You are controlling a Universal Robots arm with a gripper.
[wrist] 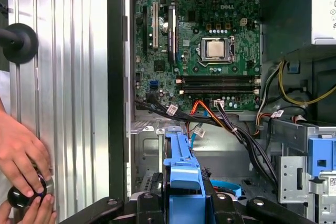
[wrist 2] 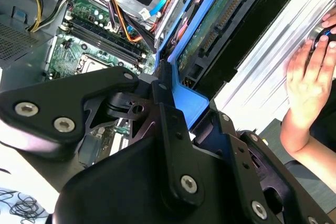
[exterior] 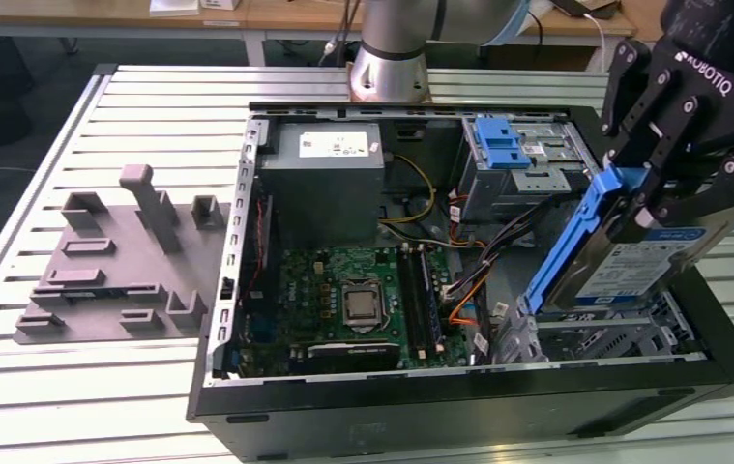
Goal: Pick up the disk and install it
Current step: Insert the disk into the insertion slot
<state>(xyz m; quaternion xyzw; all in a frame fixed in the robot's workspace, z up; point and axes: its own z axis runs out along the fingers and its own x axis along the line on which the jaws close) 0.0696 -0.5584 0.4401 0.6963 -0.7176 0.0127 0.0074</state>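
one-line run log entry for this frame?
end effector: shut on disk | disk: tilted on edge above grey bay, open PC case | hand: on table beside case

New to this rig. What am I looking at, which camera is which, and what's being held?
One robot arm stands behind an open computer case on a slatted metal table. The exterior view looks at the whole scene from off the arm; both wrist views ride on the arm and look down into the case at the motherboard. The gripper is shut on the disk, a silver drive in a blue frame, tilted above the case's corner at the exterior view's right. A grey moulded tray lies beside the case. A person's hand rests on the table edge.
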